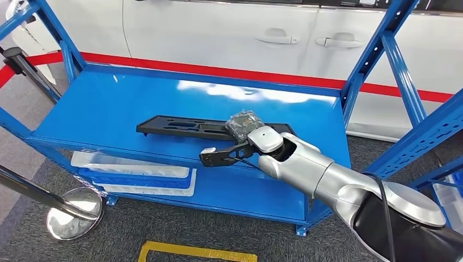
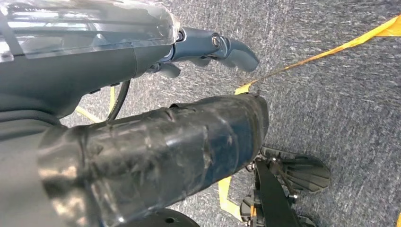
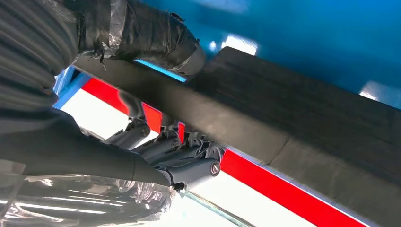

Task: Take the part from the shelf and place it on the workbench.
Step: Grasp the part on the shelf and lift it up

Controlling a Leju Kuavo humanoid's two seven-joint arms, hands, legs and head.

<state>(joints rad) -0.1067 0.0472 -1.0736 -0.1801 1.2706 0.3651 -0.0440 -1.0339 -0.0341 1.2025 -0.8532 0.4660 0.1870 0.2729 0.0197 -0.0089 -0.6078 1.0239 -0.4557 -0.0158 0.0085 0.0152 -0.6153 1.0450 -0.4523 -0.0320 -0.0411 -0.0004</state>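
A long black part (image 1: 185,127) lies flat on the blue shelf's top board (image 1: 109,109), running left to right. My right hand (image 1: 248,143) is at the part's right end. Its wrapped thumb (image 1: 243,122) lies over the part, and its dark fingers (image 1: 218,155) stretch out along the far edge, partly closed round it. In the right wrist view the part (image 3: 293,118) passes between the thumb (image 3: 156,33) and the fingers (image 3: 179,161). My left hand (image 2: 208,52) hangs over the carpet and holds nothing.
White and blue trays (image 1: 136,174) sit on the lower shelf board. Blue uprights (image 1: 401,71) stand at the shelf's right side. A chrome stanchion base (image 1: 73,213) and its rail are at the left. Yellow tape (image 1: 196,252) marks the floor, and a white car (image 1: 262,33) is behind.
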